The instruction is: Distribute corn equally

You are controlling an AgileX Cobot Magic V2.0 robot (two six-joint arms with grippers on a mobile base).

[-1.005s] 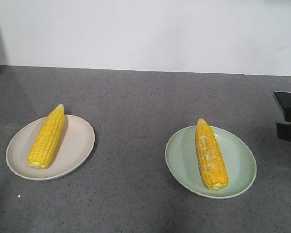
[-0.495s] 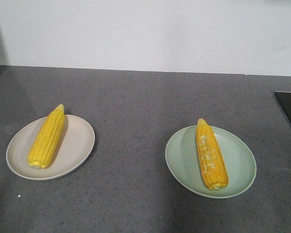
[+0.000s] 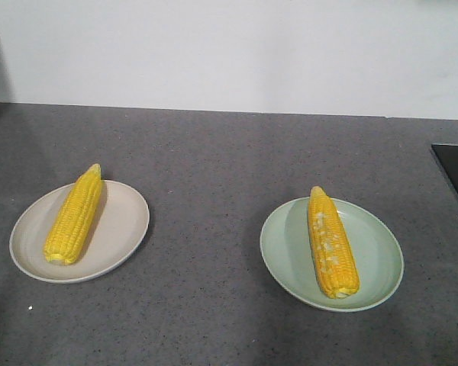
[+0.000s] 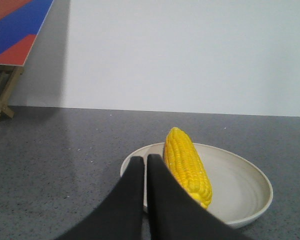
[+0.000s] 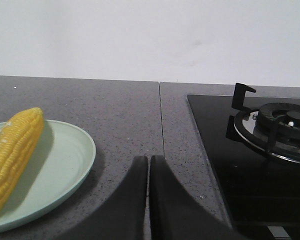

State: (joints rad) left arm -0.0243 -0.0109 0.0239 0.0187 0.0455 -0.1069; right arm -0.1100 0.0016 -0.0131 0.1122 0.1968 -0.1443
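Two cobs of corn lie on the grey counter (image 3: 214, 175), one on each plate. On the beige plate (image 3: 122, 229), at about 9 o'clock in the front view, a plain yellow cob (image 3: 74, 214) rests with its pointed tip toward 12 o'clock, reaching just past the far rim, and its blunt end toward 6 o'clock. On the green plate (image 3: 374, 252), at about 4 o'clock, the other cob (image 3: 332, 242) lies the same way, tip toward 12 o'clock, with paler kernel patches along its middle. The plates sit well apart with bare counter between them.

My left gripper (image 4: 146, 161) shows only in its own wrist view: its two black fingers are pressed together with just a thin seam between them and nothing held. Their tips sit at the near rim of the beige plate as seen there, with the plain cob just beyond at about 1 o'clock.

My right gripper (image 5: 149, 161) is likewise closed together on nothing, over bare counter. In its view the green plate and the patchy cob lie at about 9 o'clock, apart from the fingers. At about 3 o'clock is a black glass cooktop (image 5: 215, 150) with a gas burner (image 5: 282, 122) and its black grate; a corner of that cooktop shows at the right edge of the front view.
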